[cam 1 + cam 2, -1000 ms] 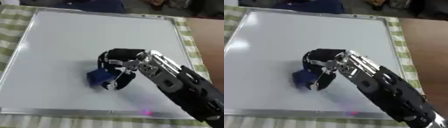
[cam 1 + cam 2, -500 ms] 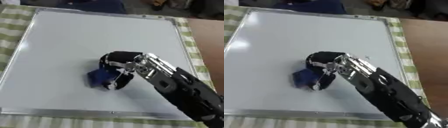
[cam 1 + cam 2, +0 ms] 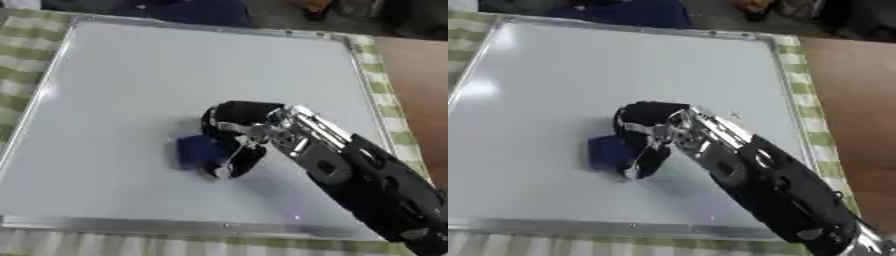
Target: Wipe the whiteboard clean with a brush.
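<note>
- While the right hand (image 3: 234, 131) reaches in from the near right corner, its fingers curl round a blue eraser block (image 3: 198, 152), pressing it flat on the whiteboard (image 3: 131, 80).
- The block sits slightly near of the board's middle; a small mark (image 3: 735, 115) shows toward the right edge.
- The block looks light and stiff-backed, likely with a soft wiping face; holding it across its sides, as here, seems best.
- The glossy board is probably slippery.
- The left hand shows in neither view.
</note>
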